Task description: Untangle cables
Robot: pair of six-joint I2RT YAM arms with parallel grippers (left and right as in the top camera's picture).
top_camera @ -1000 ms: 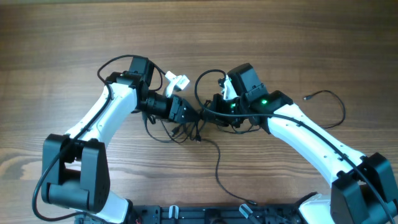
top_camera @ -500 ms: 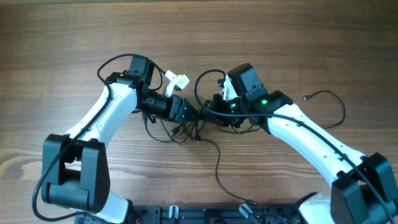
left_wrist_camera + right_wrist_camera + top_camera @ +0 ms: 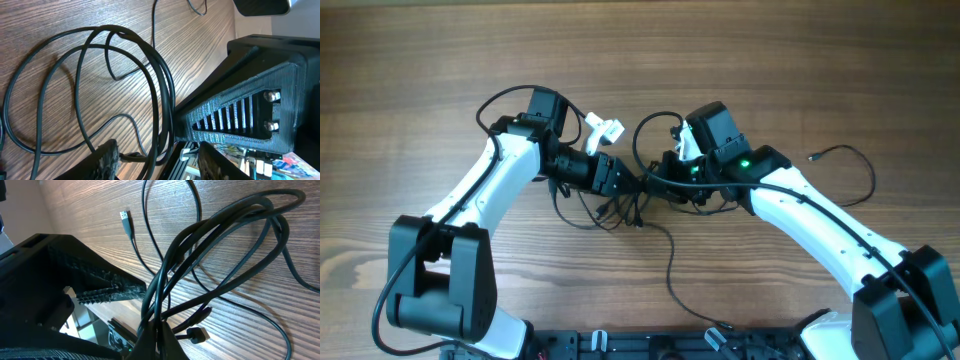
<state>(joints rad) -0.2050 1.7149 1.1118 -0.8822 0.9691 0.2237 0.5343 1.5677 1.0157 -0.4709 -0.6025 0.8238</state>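
Cables (image 3: pixel 620 208) lie in tangle at middle of table (image 3: pixel 770 60), directly between two arm tips. Right gripper (image 3: pixel 156 339) pressed together, cables running past its fingers. Left gripper (image 3: pixel 160 159) spread, strands passing between fingers. Loose loops lie on left side, likely nearer left gripper.
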